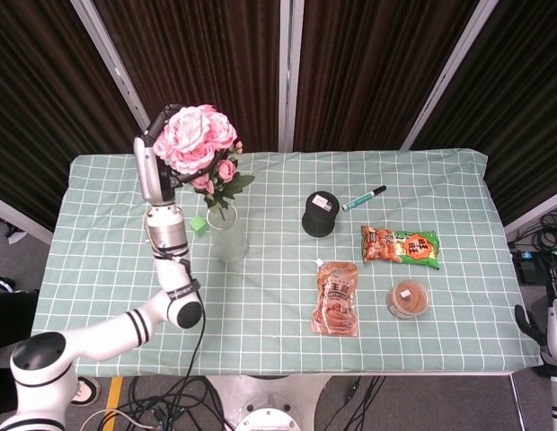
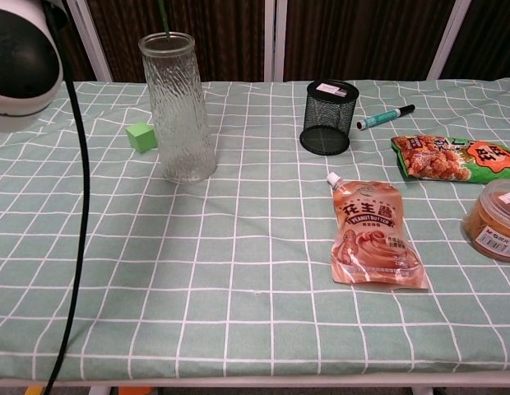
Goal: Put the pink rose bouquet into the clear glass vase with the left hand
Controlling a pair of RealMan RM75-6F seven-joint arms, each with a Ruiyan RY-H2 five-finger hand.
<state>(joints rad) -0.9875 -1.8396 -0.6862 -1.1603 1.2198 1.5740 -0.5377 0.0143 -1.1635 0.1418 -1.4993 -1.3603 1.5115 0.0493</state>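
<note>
head view, green checked tablecloth (image 1: 260,296), dark curtains (image 1: 368,72), left hand (image 1: 153,162) grasping pink rose bouquet (image 1: 199,144) above clear glass vase (image 1: 226,235)

Left arm rises from the lower left of the head view, elbow bent near the table's front edge, forearm standing nearly upright beside the clear glass vase (image 1: 228,233). Left hand (image 1: 153,162), raised above and just left of the vase mouth, grips the pink rose bouquet (image 1: 200,144). Right hand (image 1: 555,330) appears only partly at the right edge, well apart from the vase; its finger pose cannot be read.
</note>
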